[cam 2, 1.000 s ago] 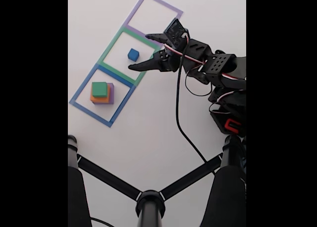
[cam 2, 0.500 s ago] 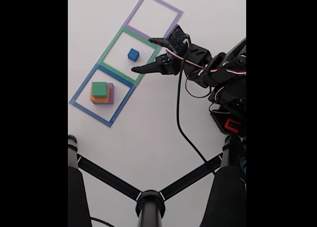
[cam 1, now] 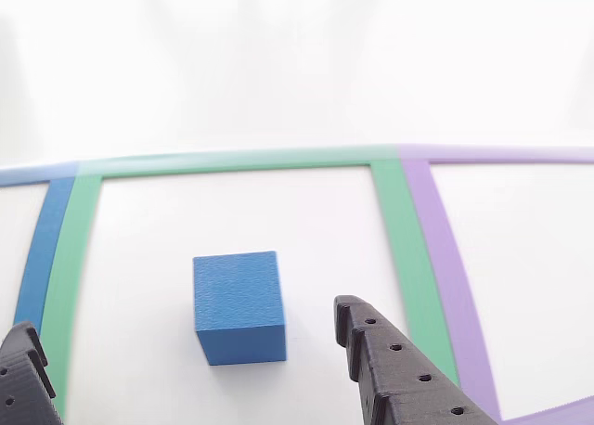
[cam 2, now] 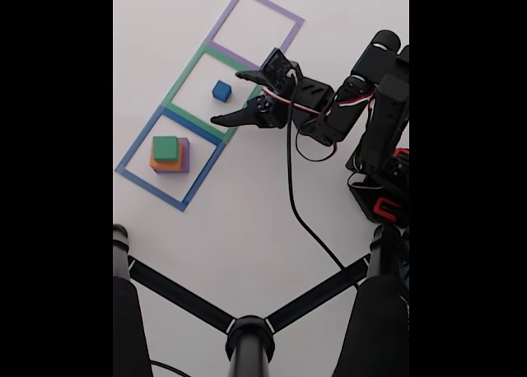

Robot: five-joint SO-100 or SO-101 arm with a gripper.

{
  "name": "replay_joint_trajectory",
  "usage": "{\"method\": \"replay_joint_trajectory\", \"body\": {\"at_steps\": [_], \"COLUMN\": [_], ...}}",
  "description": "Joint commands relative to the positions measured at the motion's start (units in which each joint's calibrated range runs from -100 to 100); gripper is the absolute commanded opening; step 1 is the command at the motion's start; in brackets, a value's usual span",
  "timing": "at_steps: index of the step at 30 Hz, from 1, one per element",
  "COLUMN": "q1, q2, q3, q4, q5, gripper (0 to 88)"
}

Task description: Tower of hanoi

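1. Your gripper [cam 2: 225, 100] is hanging wide open and empty, just beside the blue cube [cam 2: 221, 90], not touching it.
2. The cube is sitting alone in the green square [cam 2: 183, 68]; keep both fingers [cam 1: 399, 374] straddling it evenly, I'd say, before you squeeze.
3. The fixed view is showing the green, orange and purple stack [cam 2: 170, 155] in the blue square [cam 2: 132, 152]; the other view is showing finger-to-cube spacing.

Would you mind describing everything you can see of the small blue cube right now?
The small blue cube is a matte, evenly blue block with crisp edges and a faintly textured surface. It rests flat on the white table inside the green taped square, apart from the tape and standing alone. Nothing touches it: the gripper is close by with open jaws, one finger on either side in the other view, not gripping.
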State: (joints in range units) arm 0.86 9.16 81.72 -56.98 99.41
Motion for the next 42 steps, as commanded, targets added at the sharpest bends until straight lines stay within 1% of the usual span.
{"method": "replay_joint_trajectory", "body": {"at_steps": [1,11,28,33,42], "q1": [-1.4,-2.1,-2.8,-2.7,-2.6], "q2": [1.4,5.7,6.1,5.9,5.1], "q3": [-2.9,-6.9,-7.3,-6.7,-5.4], "q4": [-1.8,-1.9,-1.9,-2.0,-1.8], "q5": [0.6,0.6,0.6,0.6,0.6], "gripper": [36.2,33.7,16.1,9.2,4.3]}}
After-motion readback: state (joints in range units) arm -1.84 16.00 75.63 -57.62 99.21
